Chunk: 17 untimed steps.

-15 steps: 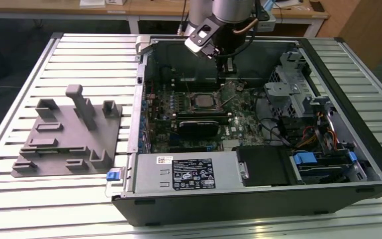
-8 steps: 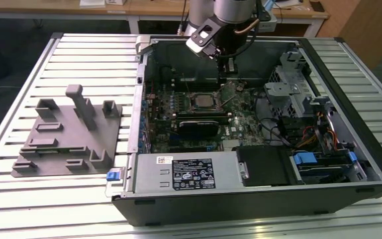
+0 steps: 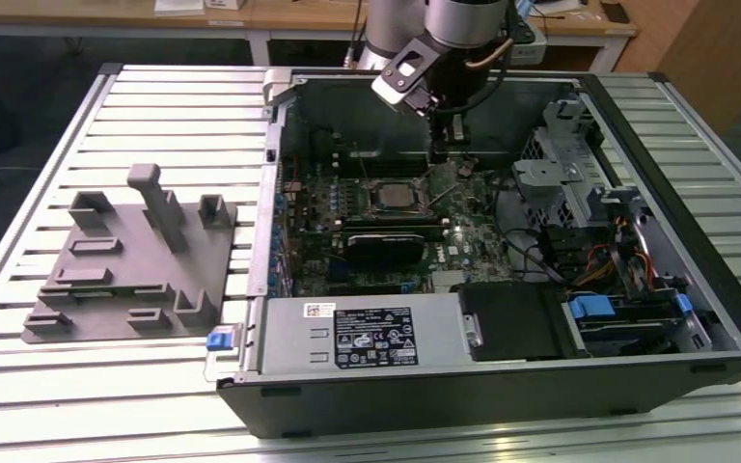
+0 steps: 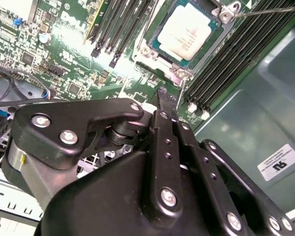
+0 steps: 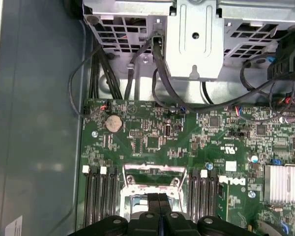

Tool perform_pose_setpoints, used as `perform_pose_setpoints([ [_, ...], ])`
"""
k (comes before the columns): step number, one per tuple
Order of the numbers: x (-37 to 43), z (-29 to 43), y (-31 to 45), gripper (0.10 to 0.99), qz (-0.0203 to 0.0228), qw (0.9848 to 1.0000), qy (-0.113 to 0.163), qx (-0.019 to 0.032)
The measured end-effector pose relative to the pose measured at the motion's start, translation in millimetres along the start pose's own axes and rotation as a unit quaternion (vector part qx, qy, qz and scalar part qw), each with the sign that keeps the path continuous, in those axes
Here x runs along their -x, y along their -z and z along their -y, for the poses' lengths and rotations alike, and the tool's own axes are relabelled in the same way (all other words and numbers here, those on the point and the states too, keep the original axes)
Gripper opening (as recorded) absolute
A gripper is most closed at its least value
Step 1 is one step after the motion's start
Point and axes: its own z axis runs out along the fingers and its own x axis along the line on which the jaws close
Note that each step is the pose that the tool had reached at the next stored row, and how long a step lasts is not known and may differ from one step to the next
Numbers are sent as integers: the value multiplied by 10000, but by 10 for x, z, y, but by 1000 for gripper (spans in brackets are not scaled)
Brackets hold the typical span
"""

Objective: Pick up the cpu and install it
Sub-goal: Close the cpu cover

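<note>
One cpu (image 4: 187, 32) lies in its socket (image 4: 224, 12), near the closed gripper (image 4: 163, 94)

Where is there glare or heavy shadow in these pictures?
Second wrist view: light washes the cpu pale. Exterior view: the case wall behind the claw sits in shadow. First wrist view: soft reflections on the bare case panel.

Silver-grey tubular arm (image 3: 461, 19), black pincer (image 4: 165, 98), flat black links (image 4: 160, 162), round silver screws (image 4: 168, 196)

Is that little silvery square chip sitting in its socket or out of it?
In: the small silvery-white square cpu lies flat inside the metal-bordered socket frame, apart from the black gripper.
</note>
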Motion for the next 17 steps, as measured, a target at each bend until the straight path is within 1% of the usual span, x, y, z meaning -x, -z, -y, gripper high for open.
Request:
perform_pose_setpoints([
  [7, 1, -7, -19, 106, 2, 10000, -2, -1],
  [10, 1, -24, -24, 106, 1, 10000, -2, 0],
  [17, 3, -91, -30, 106, 2, 10000, -2, -1],
])
